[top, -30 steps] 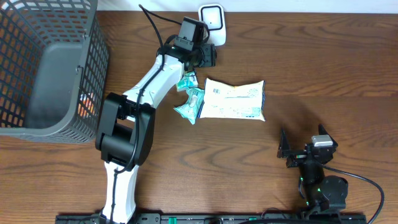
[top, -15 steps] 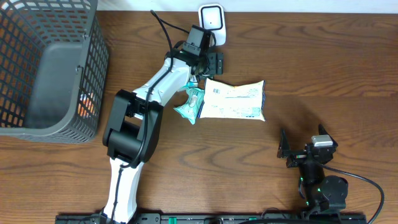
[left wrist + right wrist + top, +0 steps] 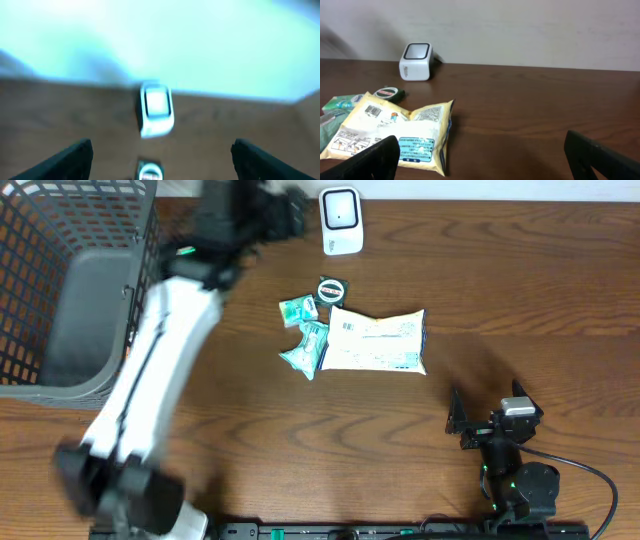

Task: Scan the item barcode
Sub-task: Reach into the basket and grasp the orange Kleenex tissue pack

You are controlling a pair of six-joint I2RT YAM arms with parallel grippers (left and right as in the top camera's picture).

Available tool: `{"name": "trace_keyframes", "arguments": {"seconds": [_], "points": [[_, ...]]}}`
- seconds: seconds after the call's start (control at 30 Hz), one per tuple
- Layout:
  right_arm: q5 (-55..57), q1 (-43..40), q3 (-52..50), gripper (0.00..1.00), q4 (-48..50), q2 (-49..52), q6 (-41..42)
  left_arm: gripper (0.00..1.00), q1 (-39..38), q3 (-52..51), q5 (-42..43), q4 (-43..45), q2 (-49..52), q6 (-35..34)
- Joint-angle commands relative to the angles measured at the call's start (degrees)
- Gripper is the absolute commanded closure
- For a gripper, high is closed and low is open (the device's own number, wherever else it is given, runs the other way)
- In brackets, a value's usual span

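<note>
Left hand [image 3: 161, 150] wide and empty; round tin [image 3: 330, 288] lies loose on the tabletop [image 3: 520, 290].
The tin sits between the white scanner [image 3: 340, 220] and the big yellow packet [image 3: 375, 340], with a green sachet [image 3: 298, 308] just beside it. The left arm is blurred near the basket [image 3: 60, 370]. The right hand [image 3: 481, 145] sits well apart, fingers spread wide, holding nothing.

Grey mesh basket [image 3: 30, 300] (far left) sits on wooden table [image 3: 540, 300].

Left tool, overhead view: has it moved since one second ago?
Yes. The left tool has swung from in front of the white scanner to its left side, toward the basket.
</note>
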Motion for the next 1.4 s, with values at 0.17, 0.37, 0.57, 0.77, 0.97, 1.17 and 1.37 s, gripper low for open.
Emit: {"name": "trace_keyframes", "arguments": {"seconds": [0.17,0.37,0.57,0.77,0.97,1.17,1.37], "points": [[0.2,-0.2,-0.1,0.01,-0.2,-0.3,-0.4,0.13,13.7,0.5,-0.6,2.3,-15.7,6.3],[0.2,-0.2,-0.1,0.01,-0.2,-0.3,-0.4,0.12,29.7,0.5,-0.5,3.0,-19.0,13.0],[0.2,-0.2,-0.1,0.01,-0.2,-0.3,-0.4,0.14,45.0,0.5,-0.5,-1.0,-17.1,13.7],[0.2,-0.2,-0.1,0.01,-0.1,-0.3,-0.4,0.09,52.1,0.5,1.8,-10.6,-13.0,19.6],[0.2,-0.2,-0.1,0.01,-0.2,-0.3,-0.4,0.10,53.2,0.5,6.4,-18.5,-7.1,24.8],[0.2,-0.2,-0.1,0.01,-0.2,-0.3,-0.4,0.10,53.2,0.5,12.5,-24.5,-1.3,24.8],[0.2,-0.2,-0.1,0.01,-0.2,-0.3,-0.4,0.10,53.2,0.5,13.7,-31.9,4.2,27.3]]}}
